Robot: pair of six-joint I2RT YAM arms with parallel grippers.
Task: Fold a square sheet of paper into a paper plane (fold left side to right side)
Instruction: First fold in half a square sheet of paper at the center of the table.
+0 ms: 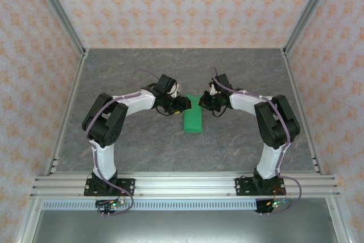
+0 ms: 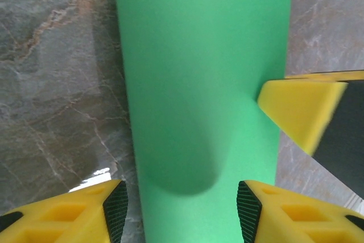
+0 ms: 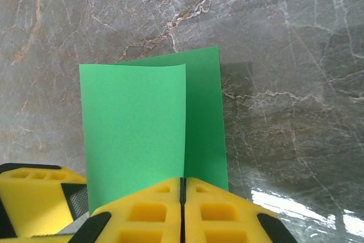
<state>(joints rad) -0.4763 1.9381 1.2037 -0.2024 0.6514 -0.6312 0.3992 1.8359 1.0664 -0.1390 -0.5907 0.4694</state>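
The square sheet of paper (image 1: pixel 193 119) is bright green and lies folded over at the table's middle. Its upper layer (image 3: pixel 133 129) bulges above the lower layer (image 3: pixel 203 118). My left gripper (image 2: pixel 182 209) hangs open just above the paper, one finger on each side, touching nothing. My right gripper (image 3: pixel 182 183) is shut at the paper's right side. The upper layer's free edge runs straight into the seam between its closed jaws. One yellow right fingertip (image 2: pixel 296 109) lies over the paper's right edge in the left wrist view. Both grippers (image 1: pixel 185 104) (image 1: pixel 206 102) face each other over the sheet's far end.
The sheet rests on a grey marble-patterned tabletop (image 1: pixel 142 66). Patterned walls with aluminium posts (image 1: pixel 60 15) enclose the back and sides. An aluminium rail (image 1: pixel 182 185) with both arm bases runs along the near edge.
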